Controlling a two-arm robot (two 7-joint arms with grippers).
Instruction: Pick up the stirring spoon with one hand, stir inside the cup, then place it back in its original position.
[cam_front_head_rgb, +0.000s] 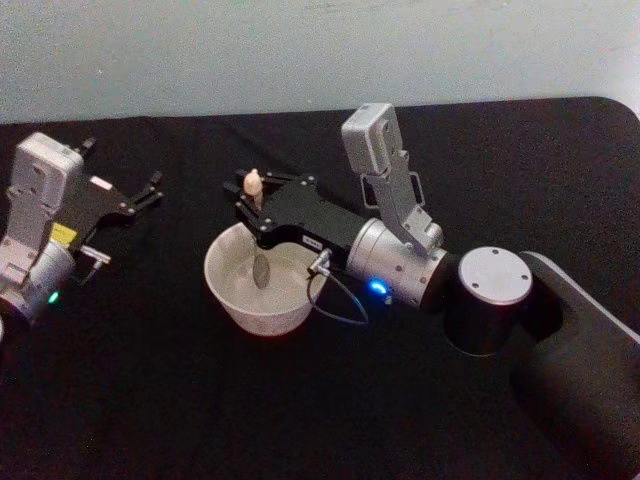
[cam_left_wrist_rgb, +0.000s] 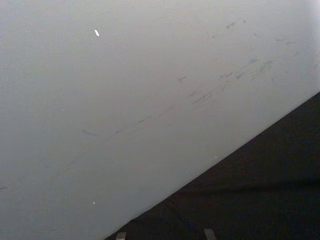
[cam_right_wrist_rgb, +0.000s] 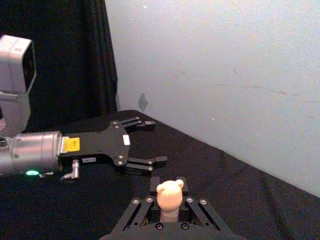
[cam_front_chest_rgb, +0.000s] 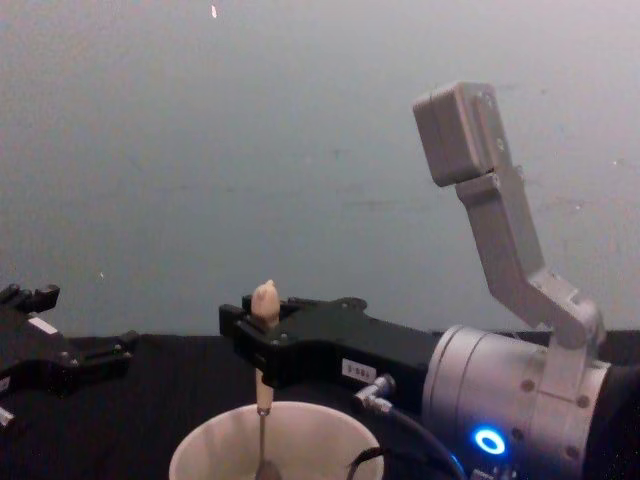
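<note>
My right gripper (cam_front_head_rgb: 255, 203) is shut on the stirring spoon (cam_front_head_rgb: 254, 186), holding it upright by its pale peach knobbed handle (cam_right_wrist_rgb: 170, 194) just below the top. The thin shaft (cam_front_chest_rgb: 262, 432) runs straight down into the cream-white cup (cam_front_head_rgb: 232, 293), and the small bowl (cam_front_head_rgb: 262, 270) sits inside it near the middle. In the chest view the right gripper (cam_front_chest_rgb: 262, 348) hovers just above the cup (cam_front_chest_rgb: 205, 452). My left gripper (cam_front_head_rgb: 122, 172) is parked open at the table's left, apart from the cup. The original position is out of view.
A black cloth covers the table (cam_front_head_rgb: 150, 400), and a pale wall (cam_front_head_rgb: 300, 50) runs along its far edge. The right arm's cable (cam_front_head_rgb: 335, 300) loops beside the cup's right rim. From the right wrist view, the left gripper (cam_right_wrist_rgb: 146, 143) lies beyond the spoon.
</note>
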